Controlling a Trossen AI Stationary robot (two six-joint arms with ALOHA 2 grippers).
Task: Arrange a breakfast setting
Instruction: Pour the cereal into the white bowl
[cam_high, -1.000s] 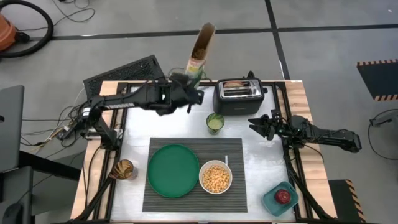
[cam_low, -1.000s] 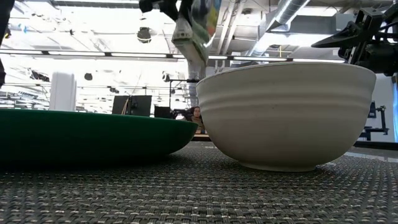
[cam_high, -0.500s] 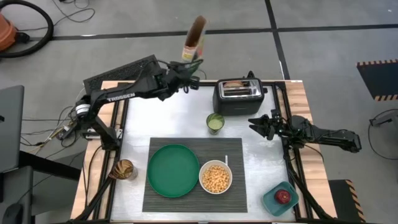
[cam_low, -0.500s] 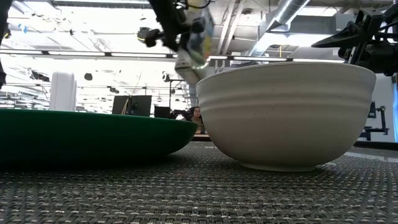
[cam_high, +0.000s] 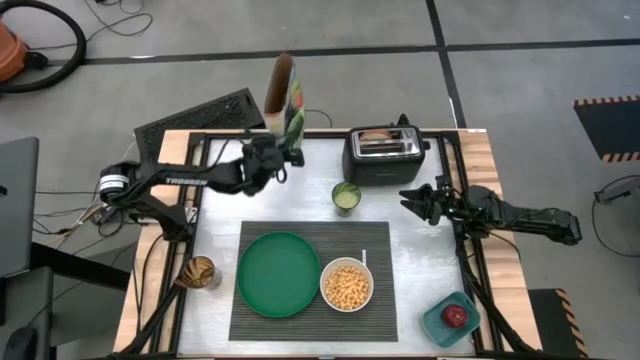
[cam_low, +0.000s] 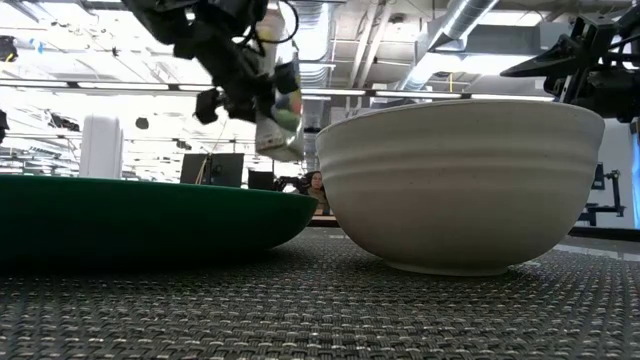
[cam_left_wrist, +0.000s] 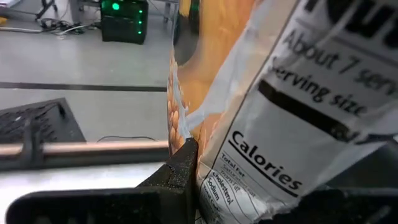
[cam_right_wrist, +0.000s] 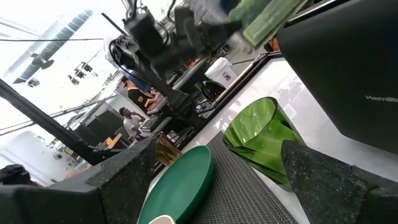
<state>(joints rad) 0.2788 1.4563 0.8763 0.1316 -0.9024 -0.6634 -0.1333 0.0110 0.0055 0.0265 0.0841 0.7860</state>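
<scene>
Two arms: left gripper (cam_high: 272, 157) clamps cereal bag (cam_high: 284, 98) upright over table's (cam_high: 300, 195) far edge; lower gently, level. Right gripper (cam_high: 412, 201) open, idle.

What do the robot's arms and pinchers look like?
Both arms are dark and thin, built of jointed links. The left arm has white letters along its side. Each ends in a two-finger gripper: left gripper, right gripper. The fingers are black and blocky.

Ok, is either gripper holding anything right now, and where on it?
The left gripper holds the open cereal bag by its lower end, above the table's far left. The right gripper is open and empty, near the toaster.
</scene>
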